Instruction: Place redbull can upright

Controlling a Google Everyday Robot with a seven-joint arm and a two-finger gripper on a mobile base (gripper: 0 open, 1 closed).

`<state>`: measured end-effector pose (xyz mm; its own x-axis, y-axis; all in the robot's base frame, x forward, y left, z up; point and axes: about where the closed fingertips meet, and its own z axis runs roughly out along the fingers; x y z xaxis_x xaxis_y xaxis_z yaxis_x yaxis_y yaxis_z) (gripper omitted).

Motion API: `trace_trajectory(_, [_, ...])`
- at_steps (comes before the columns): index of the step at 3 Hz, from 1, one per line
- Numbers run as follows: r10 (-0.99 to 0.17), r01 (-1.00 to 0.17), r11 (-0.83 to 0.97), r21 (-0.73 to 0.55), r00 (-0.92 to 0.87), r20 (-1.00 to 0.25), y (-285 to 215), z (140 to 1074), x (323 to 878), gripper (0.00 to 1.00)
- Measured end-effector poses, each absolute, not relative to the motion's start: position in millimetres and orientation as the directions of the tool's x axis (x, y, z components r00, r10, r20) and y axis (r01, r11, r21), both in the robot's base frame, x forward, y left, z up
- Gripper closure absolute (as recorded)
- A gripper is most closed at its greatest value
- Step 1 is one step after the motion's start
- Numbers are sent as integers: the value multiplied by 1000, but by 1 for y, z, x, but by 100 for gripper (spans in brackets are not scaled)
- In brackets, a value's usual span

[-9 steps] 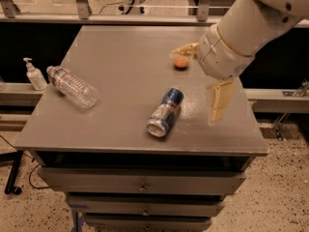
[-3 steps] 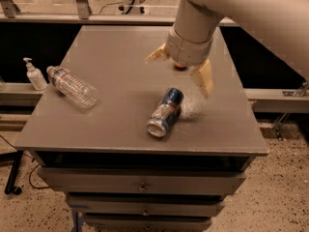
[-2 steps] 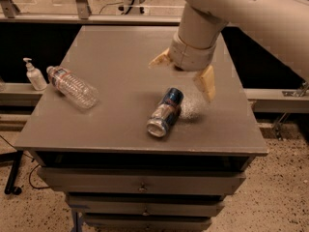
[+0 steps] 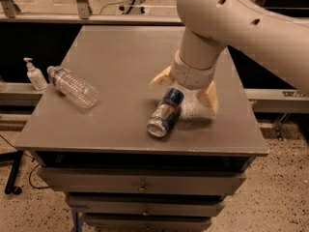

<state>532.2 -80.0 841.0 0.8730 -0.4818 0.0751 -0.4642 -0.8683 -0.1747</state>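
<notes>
The redbull can [image 4: 165, 112] lies on its side on the grey table top [image 4: 116, 62], near the front edge, its silver end pointing toward the front left. My gripper [image 4: 186, 94] hangs from the large cream arm right over the can's far end. Its two tan fingers are spread wide, one finger [image 4: 161, 78] to the left of the can's far end and the other [image 4: 209, 98] to its right. The fingers straddle the can's blue far end and do not close on it.
A clear plastic water bottle [image 4: 72, 87] lies on its side at the table's left. A white pump bottle [image 4: 34, 75] stands on a ledge left of the table. Drawers sit under the table top. Glass panels and rails run behind the table.
My arm has swung left from the table's right side and come down over the can. The open fingers now straddle its far end. The can and bottle have not moved.
</notes>
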Motion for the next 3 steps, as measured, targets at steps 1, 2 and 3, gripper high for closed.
trace_trajectory(1, [-445, -430, -891, -147, 890, 94, -77, 833, 526, 13])
trace_trajectory(2, [-410, -399, -911, -100, 901, 142, -63, 835, 526, 36])
trace_trajectory(3, [-371, -371, -928, -38, 906, 205, -39, 846, 534, 59])
